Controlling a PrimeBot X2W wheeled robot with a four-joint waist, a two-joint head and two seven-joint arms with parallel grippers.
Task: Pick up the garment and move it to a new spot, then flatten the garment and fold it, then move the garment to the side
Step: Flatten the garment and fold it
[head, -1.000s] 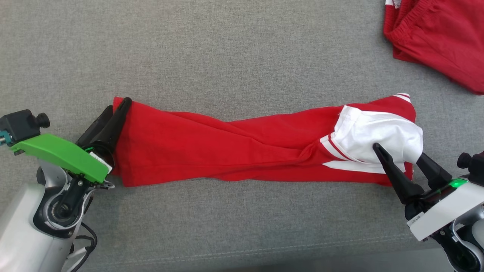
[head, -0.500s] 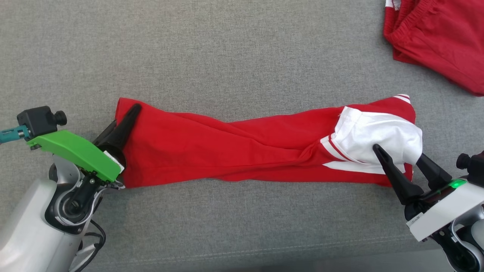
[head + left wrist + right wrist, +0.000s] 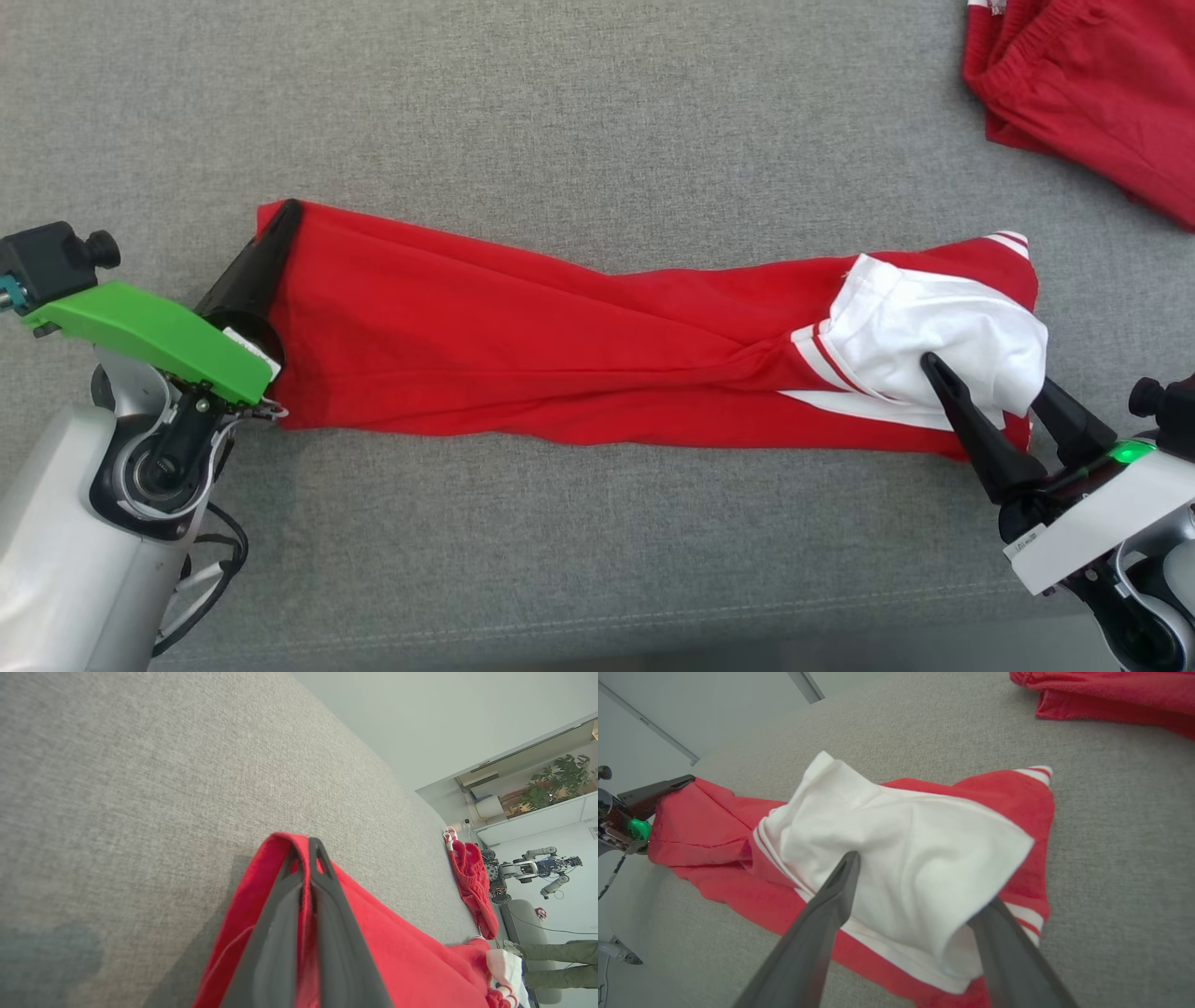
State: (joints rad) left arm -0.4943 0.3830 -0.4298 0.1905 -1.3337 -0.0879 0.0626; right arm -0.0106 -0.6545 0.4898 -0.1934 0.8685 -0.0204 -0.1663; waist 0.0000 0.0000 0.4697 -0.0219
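— Fingers of the left gripper: how were they found?
— Pressed together, with the far left corner of the red garment pinched between them. Red cloth was seen on both sides of the tips in the left wrist view.
— And the right gripper?
— Its fingers were spread wide. One was laid on top of the white panel; the other was tucked beneath that panel's folded edge. No pinch was seen there.
— Where was the garment placed?
— It was stretched out on the grey fabric surface, in the middle of the head view, between the two grippers.
— Which way was its long axis turned?
— From the robot's left to its right, slightly slanted: the left end was set a little farther from the robot, the right end a little nearer. The plain red end was pointed left, the white-and-striped end right. A twist was noted about midway along.
— Anything else nearby?
— A second red garment was left at the far right corner of the head view, well apart.
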